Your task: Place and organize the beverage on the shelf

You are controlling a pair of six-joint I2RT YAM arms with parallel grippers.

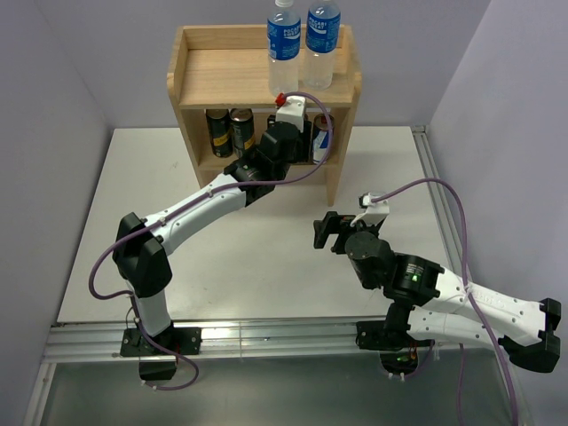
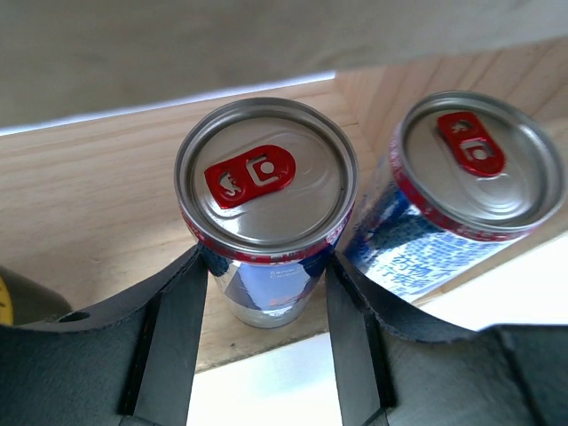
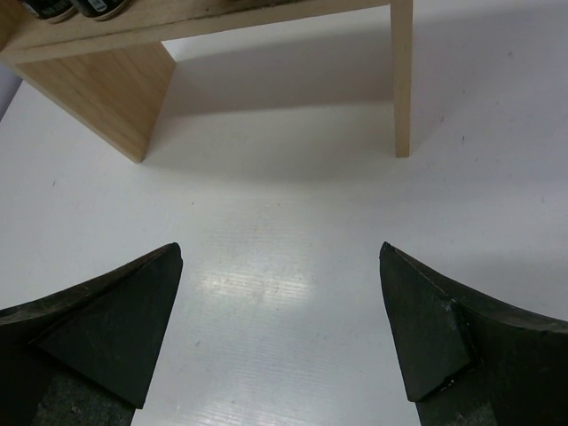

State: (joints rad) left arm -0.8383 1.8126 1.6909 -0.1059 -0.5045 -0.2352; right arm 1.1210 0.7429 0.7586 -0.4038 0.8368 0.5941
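Placement step: left gripper (image 2: 266,262) clamped on red-tabbed can (image 2: 266,177) at lower tier of shelf (image 2: 89,204), just beside matching can (image 2: 475,164). Right gripper (image 3: 280,293) spread apart above table (image 3: 284,195), empty. Next: let go, back out straight.

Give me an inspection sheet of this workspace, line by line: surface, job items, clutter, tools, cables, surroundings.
Surface: white table, no spills seen.
Job's things: wooden shelf; two water bottles on its top board; two dark cans and two blue-silver cans in the lower tier.
Clutter: nothing seen.
Grippers: left tool shut on one blue-silver can; right tool open, empty, above the table.
Cables: a purple cable loops along each arm.
Surroundings: plain walls; metal rail at the near edge.
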